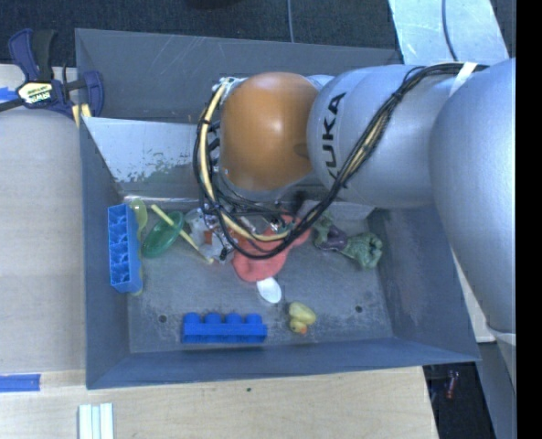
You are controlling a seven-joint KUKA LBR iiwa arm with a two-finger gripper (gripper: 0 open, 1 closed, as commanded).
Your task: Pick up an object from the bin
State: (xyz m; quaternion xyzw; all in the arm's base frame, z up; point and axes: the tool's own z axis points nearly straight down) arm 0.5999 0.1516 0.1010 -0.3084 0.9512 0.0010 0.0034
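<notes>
Evidently the gripper (pixel 248 231) sits above 1 red lump (pixel 257 265) at bin (pixel 252 369) centre, likely placed to take it; its state cannot be told.

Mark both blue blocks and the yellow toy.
left blue block (pixel 122 247), camera view, its studded face
front blue block (pixel 223 327), camera view, its middle
yellow toy (pixel 301 316), camera view, its body

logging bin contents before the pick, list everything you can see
left block: one, blue, along the left wall
front block: one, blue, by the front wall
leaf-shaped piece: one, green, left of centre
red piece: one, red-pink, centre
white bit: one, white, before the red piece
yellow toy: one, yellow, right of front block
figure: one, green-grey, right of centre
bin: one, grey, holds all
arm: one, silver, orange cover, from the right
</notes>
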